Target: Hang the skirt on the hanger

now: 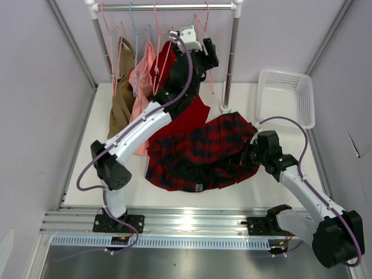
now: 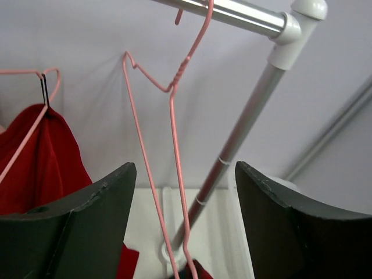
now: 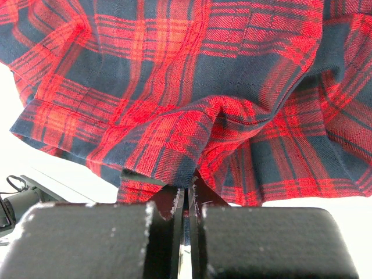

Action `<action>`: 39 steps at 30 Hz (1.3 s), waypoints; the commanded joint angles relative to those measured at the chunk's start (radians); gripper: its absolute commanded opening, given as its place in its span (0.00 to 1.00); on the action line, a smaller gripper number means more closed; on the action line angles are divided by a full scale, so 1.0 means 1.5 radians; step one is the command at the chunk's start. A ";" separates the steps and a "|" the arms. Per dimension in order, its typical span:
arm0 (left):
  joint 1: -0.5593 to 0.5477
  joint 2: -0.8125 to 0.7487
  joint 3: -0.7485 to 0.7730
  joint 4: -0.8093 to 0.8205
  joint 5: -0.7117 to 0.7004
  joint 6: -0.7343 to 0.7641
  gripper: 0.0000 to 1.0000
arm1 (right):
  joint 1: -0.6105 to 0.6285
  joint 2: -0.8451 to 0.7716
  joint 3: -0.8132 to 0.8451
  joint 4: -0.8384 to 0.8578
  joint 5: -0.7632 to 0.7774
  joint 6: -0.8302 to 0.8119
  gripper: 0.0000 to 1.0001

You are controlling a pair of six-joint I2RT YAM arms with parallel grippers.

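Your left claw is standing released, its jaws spread wide. Its wrist view is showing the hanger hanging between the two fingers, its hook over the rail above the claw, and neither finger is touching the wire. The overhead view is only showing that claw raised at the rack, with the hanger a faint pink line beside it.

Your right claw is clenched. Its wrist view is showing the fingertips pressed together on a bunched fold of the skirt, with the plaid spreading above and ahead of them. From overhead, the skirt is lying heaped on the table to the left of that claw, which is touching its right edge. You cannot make out the pinch itself there.
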 commanded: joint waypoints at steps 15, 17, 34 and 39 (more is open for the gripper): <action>0.013 0.225 0.254 0.075 -0.150 0.227 0.75 | 0.007 0.021 0.006 0.053 -0.030 -0.015 0.00; 0.014 0.225 0.249 0.071 -0.142 0.227 0.72 | 0.007 0.023 0.004 0.054 -0.031 -0.016 0.00; 0.051 0.220 0.263 0.058 -0.091 0.211 0.36 | 0.000 0.028 0.002 0.060 -0.042 -0.026 0.00; 0.058 0.212 0.262 0.053 -0.066 0.210 0.22 | -0.002 0.030 0.002 0.065 -0.044 -0.026 0.00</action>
